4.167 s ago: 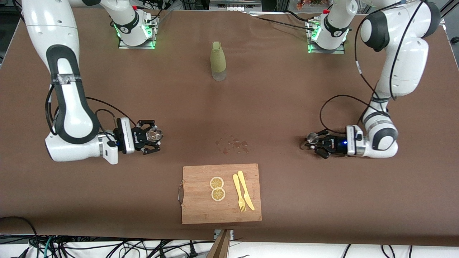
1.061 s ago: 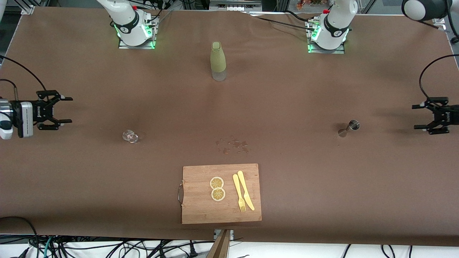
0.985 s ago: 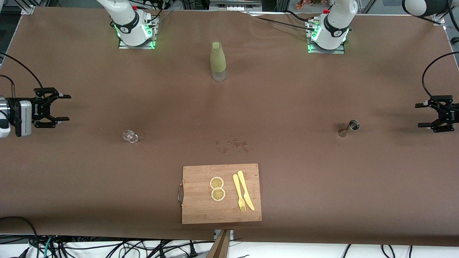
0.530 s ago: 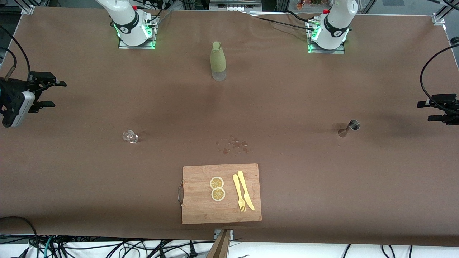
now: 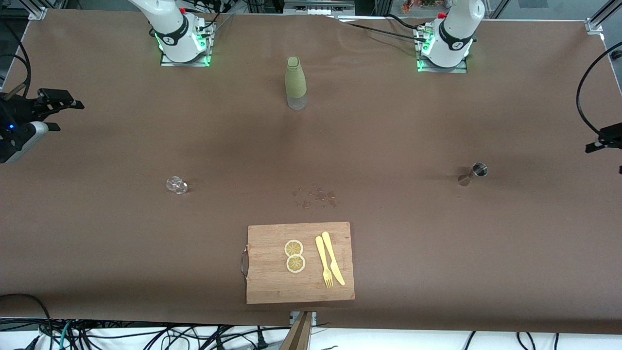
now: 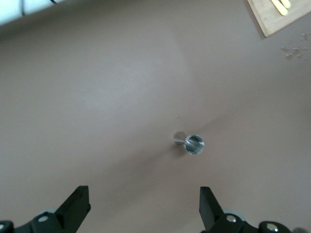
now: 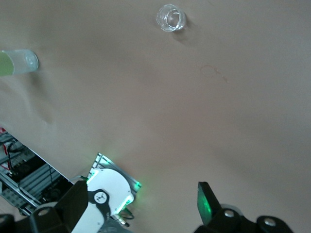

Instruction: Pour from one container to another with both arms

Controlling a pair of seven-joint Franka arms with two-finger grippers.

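A small clear glass (image 5: 177, 184) stands on the brown table toward the right arm's end, also seen in the right wrist view (image 7: 170, 18). A metal jigger (image 5: 474, 174) stands toward the left arm's end and shows in the left wrist view (image 6: 193, 144). My right gripper (image 5: 63, 115) (image 7: 142, 201) hovers open and empty over its end edge of the table, high above the glass. My left gripper (image 5: 605, 159) is half out of the front view over the other end. It is open and empty, up above the jigger (image 6: 143, 206).
A green bottle (image 5: 295, 82) stands mid-table near the bases. A wooden cutting board (image 5: 272, 282) with two lemon slices (image 5: 294, 255), a yellow fork and a knife (image 5: 330, 265) lies near the front edge. Wet spots (image 5: 315, 197) mark the cloth beside it.
Both grippers, open since letting go of glass and jigger, have drawn farther out toward the table's ends and risen. Glass and jigger have stayed put.
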